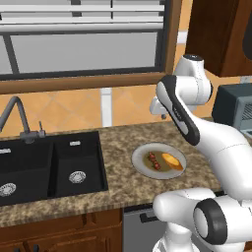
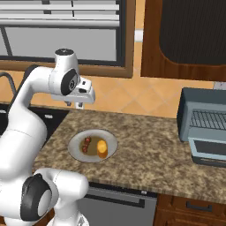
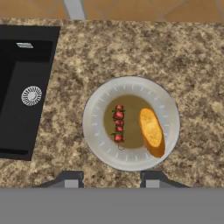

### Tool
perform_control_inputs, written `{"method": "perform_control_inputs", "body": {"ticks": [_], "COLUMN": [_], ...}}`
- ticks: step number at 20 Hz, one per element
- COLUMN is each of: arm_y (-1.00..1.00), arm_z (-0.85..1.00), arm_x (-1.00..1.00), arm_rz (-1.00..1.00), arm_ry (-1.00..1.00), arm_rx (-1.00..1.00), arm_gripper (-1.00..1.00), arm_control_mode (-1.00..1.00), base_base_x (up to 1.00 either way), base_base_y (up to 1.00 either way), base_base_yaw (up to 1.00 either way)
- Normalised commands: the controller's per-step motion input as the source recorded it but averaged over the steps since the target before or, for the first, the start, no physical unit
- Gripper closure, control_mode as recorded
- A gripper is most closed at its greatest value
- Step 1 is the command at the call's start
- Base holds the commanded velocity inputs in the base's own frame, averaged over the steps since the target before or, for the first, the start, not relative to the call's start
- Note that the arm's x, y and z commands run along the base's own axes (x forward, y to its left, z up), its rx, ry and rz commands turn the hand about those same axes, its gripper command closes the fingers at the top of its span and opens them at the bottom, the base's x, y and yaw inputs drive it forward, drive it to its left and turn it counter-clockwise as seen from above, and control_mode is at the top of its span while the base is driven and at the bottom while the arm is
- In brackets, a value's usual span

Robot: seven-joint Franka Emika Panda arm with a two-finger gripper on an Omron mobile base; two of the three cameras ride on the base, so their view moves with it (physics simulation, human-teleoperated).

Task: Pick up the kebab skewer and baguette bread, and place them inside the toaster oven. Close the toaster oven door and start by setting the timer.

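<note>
kebab skewer (image 3: 118,124) lies beyond end effector (image 3: 112,179) tips

Even, diffuse light is covering all three rendered views; no single source is showing. Shadows are staying faint: the plate (image 3: 131,123) is casting no distinct shadow on the granite counter (image 3: 183,57). The black sink (image 1: 49,165) is reading as flat dark, with little interior detail. No glare is appearing. The rendering is looking slightly soft and low in resolution, with no edge distortion.
</note>
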Motion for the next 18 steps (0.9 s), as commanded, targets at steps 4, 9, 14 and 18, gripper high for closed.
{"method": "perform_control_inputs", "body": {"ticks": [4, 9, 14, 18], "arm_y": [0.00, 0.00, 0.00, 0.00], "arm_z": [0.00, 0.00, 0.00, 0.00], "arm_x": [0.00, 0.00, 0.00, 0.00], "arm_rz": [0.00, 0.00, 0.00, 0.00], "arm_ry": [0.00, 0.00, 0.00, 0.00], "arm_rx": [0.00, 0.00, 0.00, 0.00], "arm_gripper": [-1.00, -1.00, -1.00, -1.00], "arm_control_mode": [1.00, 1.00, 1.00, 1.00], "base_base_x": [0.00, -0.17, -0.12, 0.00], "base_base_y": [0.00, -0.51, -0.94, -0.74], "base_base_yaw": [0.00, 0.00, 0.00, -0.04]}}
